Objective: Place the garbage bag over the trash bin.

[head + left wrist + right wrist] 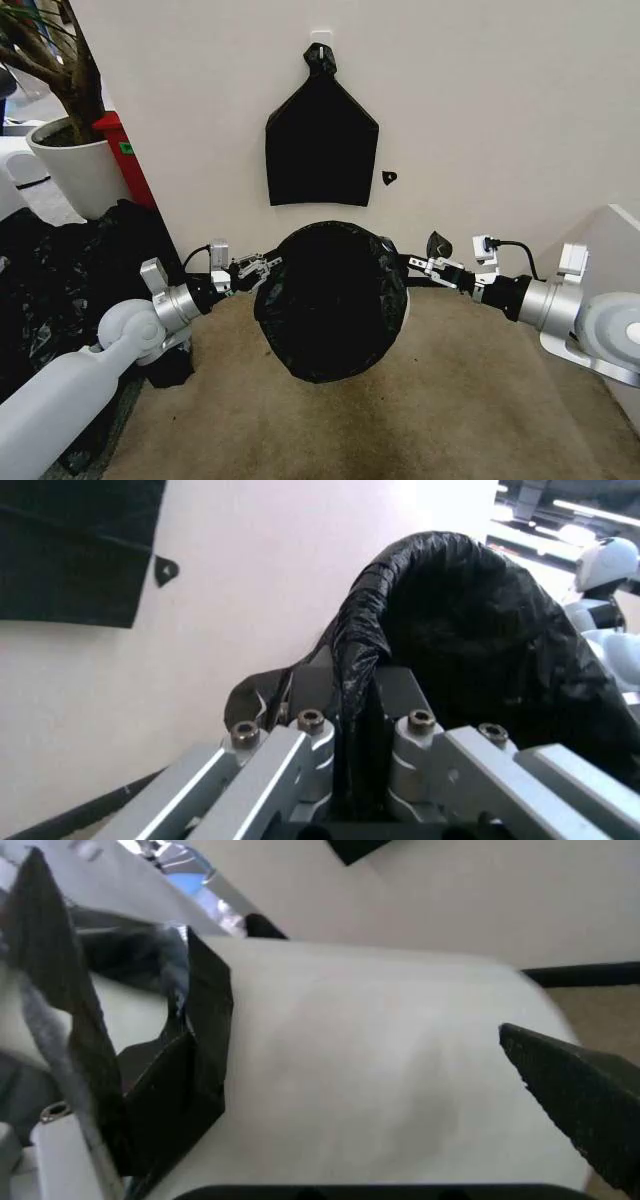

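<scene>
The glossy black garbage bag (330,300) hangs over a round shape in the middle of the head view, low against the wall. A sliver of the cream-white trash bin (406,300) peeks out at the bag's right edge. My left gripper (262,268) sits at the bag's left rim. In the left wrist view its fingers (300,731) are shut on a bunched fold of the bag (470,630). My right gripper (422,265) is at the bag's right side. In its wrist view it (370,1087) stands open, with the bin's pale wall (350,1012) between the fingers.
A flat black bundle (320,140) hangs on the wall above. A heap of black plastic (70,270) lies at the left, behind it a white plant pot (75,165) and a red object (125,150). Brown carpet (400,420) stretches in front; a white ledge (620,240) is at right.
</scene>
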You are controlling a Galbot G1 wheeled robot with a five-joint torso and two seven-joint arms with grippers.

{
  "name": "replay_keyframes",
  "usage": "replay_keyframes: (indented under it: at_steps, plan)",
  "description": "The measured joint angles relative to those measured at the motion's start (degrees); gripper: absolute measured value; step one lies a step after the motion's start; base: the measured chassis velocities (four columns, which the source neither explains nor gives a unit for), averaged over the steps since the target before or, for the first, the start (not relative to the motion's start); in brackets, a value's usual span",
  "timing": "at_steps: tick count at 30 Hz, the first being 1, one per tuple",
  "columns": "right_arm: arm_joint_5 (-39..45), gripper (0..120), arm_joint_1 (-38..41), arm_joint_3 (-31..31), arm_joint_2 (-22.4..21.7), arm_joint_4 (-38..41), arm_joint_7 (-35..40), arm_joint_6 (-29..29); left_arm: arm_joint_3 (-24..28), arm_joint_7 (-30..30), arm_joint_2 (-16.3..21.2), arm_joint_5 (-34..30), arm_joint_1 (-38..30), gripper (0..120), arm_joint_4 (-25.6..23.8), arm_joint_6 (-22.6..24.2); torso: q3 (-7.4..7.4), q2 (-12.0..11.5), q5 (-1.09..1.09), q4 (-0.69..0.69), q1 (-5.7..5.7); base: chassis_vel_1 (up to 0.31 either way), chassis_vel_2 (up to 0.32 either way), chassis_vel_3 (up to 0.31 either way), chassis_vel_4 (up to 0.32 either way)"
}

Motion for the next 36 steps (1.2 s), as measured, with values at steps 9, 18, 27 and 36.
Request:
replay_keyframes:
  at_steps: [9, 18, 27, 36]
  plan:
    - [1.84, 100, 0.40, 1.55, -0.70, -0.58, 0.27, 0.43, -0.54, 0.99, 0.79, -0.20, 0.51, 5, -0.54, 0.09, 0.00, 0.00, -0.02, 0.00, 0.00, 0.000, 0.000, 0.000, 0.000]
    - [1.96, 100, 0.05, -0.32, 0.01, -1.58, -0.27, 0.43, -0.80, 2.41, 0.91, -1.74, -0.09, 5, -1.53, 0.46, 0.00, 0.00, 0.01, 0.00, 0.00, 0.000, 0.000, 0.000, 0.000]
    - [0.98, 100, -0.24, -1.24, 0.50, -2.27, -1.04, 0.89, -1.14, 2.94, 0.93, -3.44, -0.20, 5, -1.99, 0.72, 0.00, 0.00, 0.01, 0.00, 0.00, 0.000, 0.000, 0.000, 0.000]
    - [1.65, 100, -0.43, -0.45, 0.42, -1.14, -0.73, 1.15, -1.14, 1.70, 0.33, -4.42, -0.28, 5, -1.40, 0.75, 0.00, 0.00, -0.02, 0.00, 0.00, 0.000, 0.000, 0.000, 0.000]
